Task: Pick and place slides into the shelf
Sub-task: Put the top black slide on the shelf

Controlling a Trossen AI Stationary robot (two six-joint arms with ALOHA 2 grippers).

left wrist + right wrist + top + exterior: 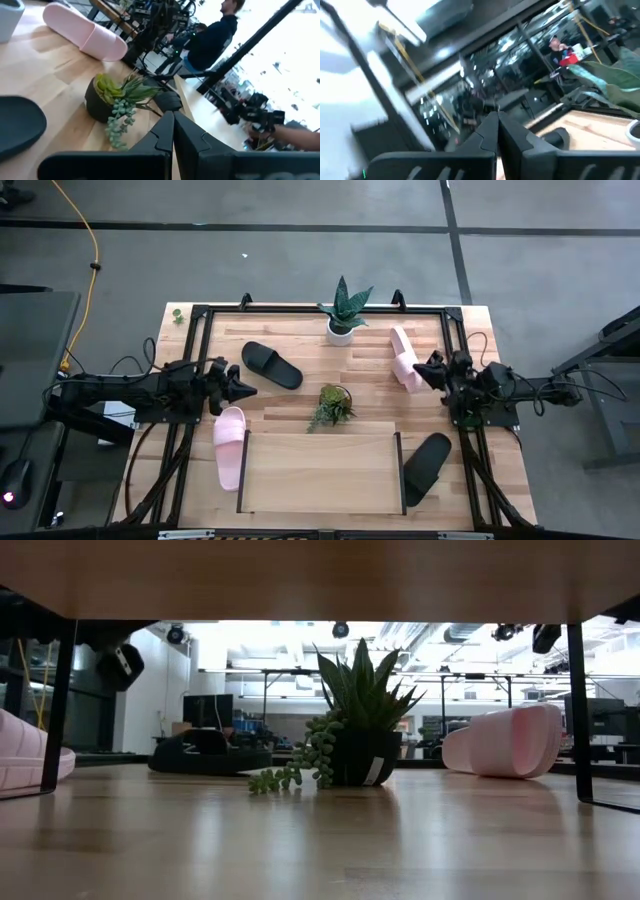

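Two black and two pale pink slides lie on the plank table. One black slide (270,364) is at the far left. A pink slide (405,358) lies at the far right. Another pink slide (229,445) lies left of the shelf (320,475). The second black slide (427,466) lies against the shelf's right side panel. My left gripper (245,390) is shut, held above the table between the far black slide and the near pink one. My right gripper (422,370) is shut beside the far pink slide, tipped upward. Neither holds anything.
A spiky plant in a white pot (342,310) stands at the far middle. A small trailing plant in a dark pot (332,405) stands just beyond the shelf's far edge. A black frame (320,308) borders the table. A person (210,40) sits in the room beyond.
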